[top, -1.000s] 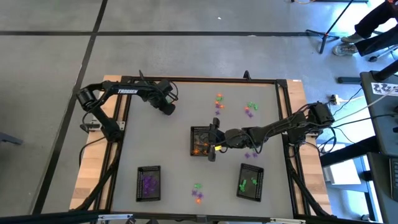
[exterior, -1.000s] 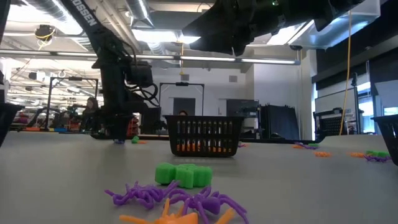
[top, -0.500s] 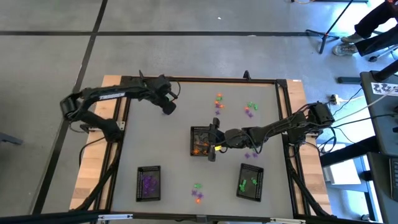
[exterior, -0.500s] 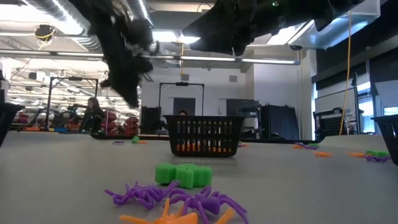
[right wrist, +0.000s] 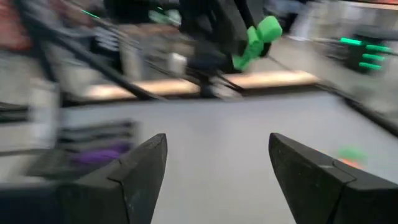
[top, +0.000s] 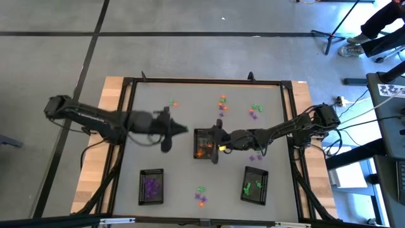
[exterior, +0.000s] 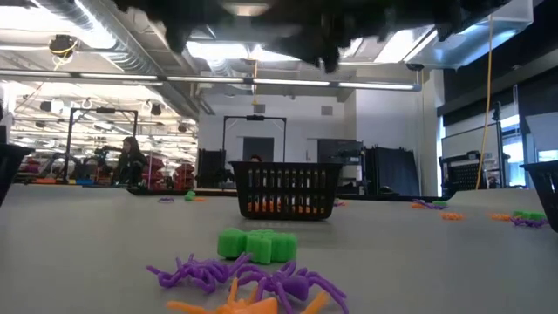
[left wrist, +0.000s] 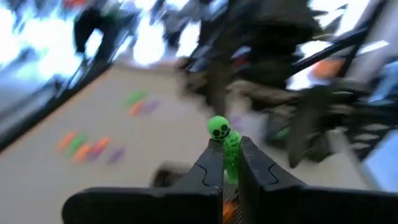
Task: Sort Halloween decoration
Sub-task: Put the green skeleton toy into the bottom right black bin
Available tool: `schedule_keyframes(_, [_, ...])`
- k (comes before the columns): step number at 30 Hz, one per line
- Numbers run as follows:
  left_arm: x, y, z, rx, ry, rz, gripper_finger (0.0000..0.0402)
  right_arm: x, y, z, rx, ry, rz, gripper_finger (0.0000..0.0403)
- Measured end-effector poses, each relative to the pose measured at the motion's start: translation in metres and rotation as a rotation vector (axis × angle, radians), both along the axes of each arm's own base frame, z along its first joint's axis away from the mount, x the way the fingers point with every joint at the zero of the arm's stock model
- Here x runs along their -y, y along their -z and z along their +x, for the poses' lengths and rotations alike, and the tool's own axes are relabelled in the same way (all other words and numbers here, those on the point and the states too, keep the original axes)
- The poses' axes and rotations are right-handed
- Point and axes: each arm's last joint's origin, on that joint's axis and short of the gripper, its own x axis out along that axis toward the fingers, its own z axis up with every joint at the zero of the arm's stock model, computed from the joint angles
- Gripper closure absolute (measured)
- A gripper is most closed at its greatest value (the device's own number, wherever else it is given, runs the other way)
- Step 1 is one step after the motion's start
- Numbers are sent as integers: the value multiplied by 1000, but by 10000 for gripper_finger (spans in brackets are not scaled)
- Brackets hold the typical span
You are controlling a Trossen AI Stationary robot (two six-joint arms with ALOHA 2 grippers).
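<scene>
My left gripper (top: 182, 130) hangs above the table, just left of the middle black tray (top: 204, 144), shut on a small green skull-headed figure (left wrist: 218, 128). The right wrist view shows that figure (right wrist: 258, 36) too, in the far gripper. My right gripper (top: 215, 143) hovers open over the middle tray, which holds orange trinkets, with nothing between its fingers (right wrist: 142, 171). Loose Halloween decoration lies at the far right (top: 223, 102) (top: 255, 111), at the far left (top: 173, 103) and near the front edge (top: 201, 196). In the low view, an orange piece (exterior: 257, 244) and a purple spider (exterior: 253, 279) lie closest. My left gripper pinches the green figure's body (left wrist: 232, 160) between its two fingertips. The skull head (left wrist: 218, 128) sticks out past the fingertips. The fingers reach nearly level from the table's left side, and the figure is lifted clear of the table.
A black tray with purple pieces (top: 151, 187) stands at the near left and one with green pieces (top: 255, 185) at the near right. A few purple pieces (top: 256, 157) lie under the right arm. The table's raised frame (top: 202, 80) runs along the far edge.
My left gripper has risen from the table at the far left. It has swung toward the near edge and the right, ending up beside the middle tray. It has tipped from pointing down to nearly level. My right gripper has stayed over the middle tray.
</scene>
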Motion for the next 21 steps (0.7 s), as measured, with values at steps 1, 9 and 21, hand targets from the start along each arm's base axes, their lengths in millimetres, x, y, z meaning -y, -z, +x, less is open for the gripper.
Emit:
schedule_keyframes(1, [9,0,-1,54,39,24,400,-1,-3,0,27,-48,15,121])
schedule_keyframes(9, [48,5,-15,287,185,116,401,-9,-4,11,256,-326,137,121])
schedule_keyframes(21, [69,34,0,194,161,220,401,4,22,41,298,-415,331,121])
